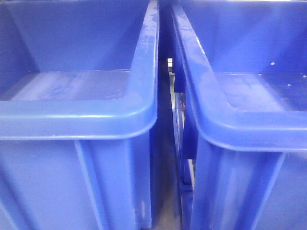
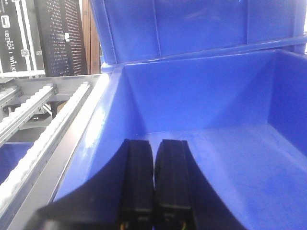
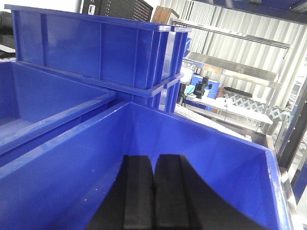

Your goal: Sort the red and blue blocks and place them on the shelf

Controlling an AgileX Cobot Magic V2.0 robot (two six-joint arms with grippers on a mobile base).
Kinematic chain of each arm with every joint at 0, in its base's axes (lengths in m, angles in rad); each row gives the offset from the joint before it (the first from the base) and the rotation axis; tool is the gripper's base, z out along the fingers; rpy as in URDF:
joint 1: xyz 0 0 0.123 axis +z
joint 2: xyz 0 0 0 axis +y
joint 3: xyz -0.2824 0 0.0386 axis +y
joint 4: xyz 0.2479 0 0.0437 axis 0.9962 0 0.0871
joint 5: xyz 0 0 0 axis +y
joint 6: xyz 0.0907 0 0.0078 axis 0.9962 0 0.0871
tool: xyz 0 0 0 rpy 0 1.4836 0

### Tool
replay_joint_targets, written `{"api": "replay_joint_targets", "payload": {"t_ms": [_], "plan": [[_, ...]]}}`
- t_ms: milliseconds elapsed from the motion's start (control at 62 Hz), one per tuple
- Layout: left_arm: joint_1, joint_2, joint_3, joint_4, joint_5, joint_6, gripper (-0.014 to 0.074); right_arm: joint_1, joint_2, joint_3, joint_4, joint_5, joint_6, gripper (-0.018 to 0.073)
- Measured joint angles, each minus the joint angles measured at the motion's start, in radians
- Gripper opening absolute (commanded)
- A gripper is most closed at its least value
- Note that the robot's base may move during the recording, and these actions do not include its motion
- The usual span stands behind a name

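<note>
left gripper over left bin, fingers pressed together, holding nothing; right gripper likewise over right bin; narrow gap between rims; no blocks visible; shelf rollers beside left rim.

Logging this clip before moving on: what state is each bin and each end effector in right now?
Left bin: upright, nothing visible inside.
Right bin: upright, nothing visible inside.
Left end effector: shut, empty, over a bin.
Right end effector: shut, empty, over a bin.
Rack rollers: bare.
</note>
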Motion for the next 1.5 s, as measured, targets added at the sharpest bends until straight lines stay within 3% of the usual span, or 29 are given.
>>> {"api": "replay_joint_targets", "payload": {"t_ms": [581, 839, 1501], "plan": [[0.0, 0.0, 0.0, 0.0, 0.0, 0.0, 0.0084, 0.0, 0.0, 0.0, 0.0, 0.0, 0.0, 0.0051], [0.0, 0.0, 0.0, -0.083, 0.022, 0.09, 0.0084, 0.0, 0.0, 0.0, 0.0, 0.002, 0.0, 0.0051], [0.0, 0.0, 0.0, -0.092, 0.024, 0.105, 0.0084, 0.0, 0.0, 0.0, 0.0, 0.002, 0.0, 0.0051]]}}
